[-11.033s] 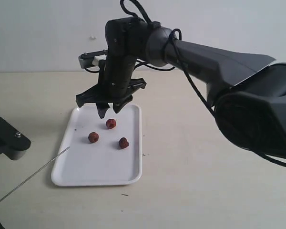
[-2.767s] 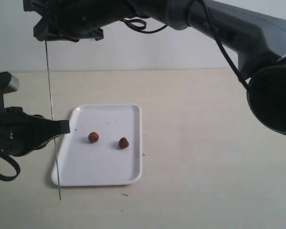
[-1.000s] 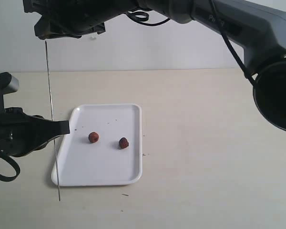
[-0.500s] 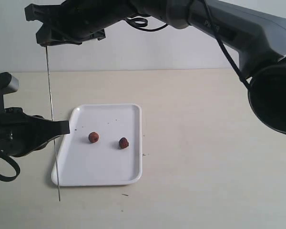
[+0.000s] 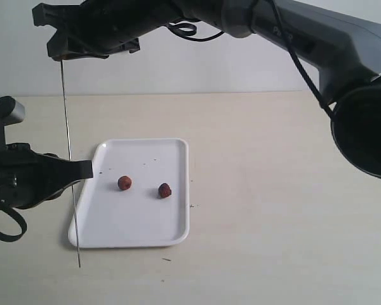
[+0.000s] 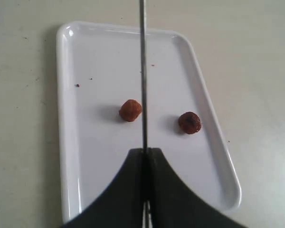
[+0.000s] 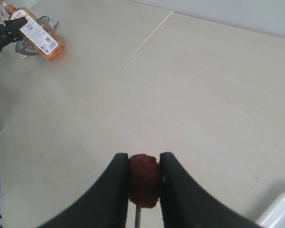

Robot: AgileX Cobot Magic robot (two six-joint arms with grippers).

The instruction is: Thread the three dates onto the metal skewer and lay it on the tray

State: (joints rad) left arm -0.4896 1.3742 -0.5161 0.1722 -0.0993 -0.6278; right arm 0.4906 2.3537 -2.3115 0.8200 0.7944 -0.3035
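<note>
The metal skewer (image 5: 68, 159) stands nearly upright at the tray's left edge. My left gripper (image 5: 87, 169) is shut on its lower half, seen close in the left wrist view as gripper (image 6: 144, 151) and skewer (image 6: 143, 71). My right gripper (image 5: 59, 56) is high above, at the skewer's top end. In the right wrist view it (image 7: 143, 157) is shut on one date (image 7: 143, 180), with the skewer (image 7: 137, 218) meeting the date's underside. Two dates (image 5: 124, 183) (image 5: 164, 190) lie on the white tray (image 5: 133, 222), also visible as dates (image 6: 130, 110) (image 6: 189, 122) on the tray (image 6: 64, 118).
The beige table (image 5: 279, 190) stretches right of the tray. The long right arm (image 5: 305, 38) crosses the top of the exterior view. An orange bottle (image 7: 38, 35) lies far off on the table in the right wrist view.
Since the oldest frame, one date has left the tray into my right gripper and the skewer has been stood upright. Over the last second the right gripper sank slightly onto the skewer's top.
</note>
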